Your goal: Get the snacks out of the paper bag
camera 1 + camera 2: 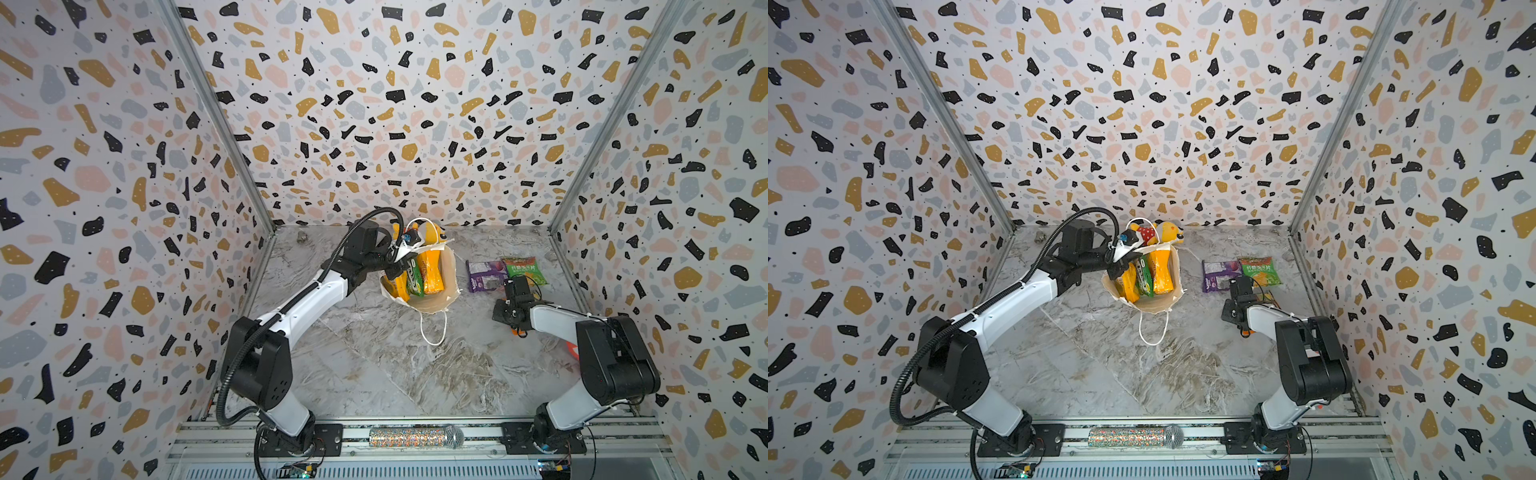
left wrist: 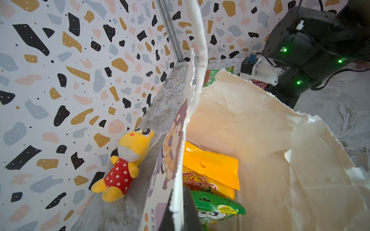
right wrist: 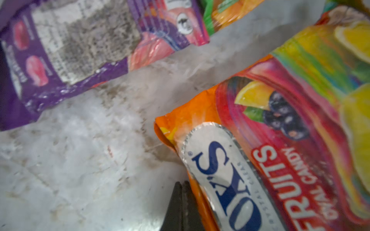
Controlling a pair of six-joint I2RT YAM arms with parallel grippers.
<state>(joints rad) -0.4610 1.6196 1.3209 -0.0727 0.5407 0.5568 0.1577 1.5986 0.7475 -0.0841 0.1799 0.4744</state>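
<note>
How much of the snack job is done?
About half. Three snacks lie on the table: the purple packet, the green packet and the red FOX'S packet, beside the shut right gripper. The left gripper pinches the paper bag rim, holding it open. Three are left inside: two orange-yellow packets and a green FOX'S packet.

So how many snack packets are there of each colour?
Orange-yellow packets: 2
Green packets: 2
Purple packet: 1
Red-and-orange FOX'S packet: 1
Total: 6 packets
</note>
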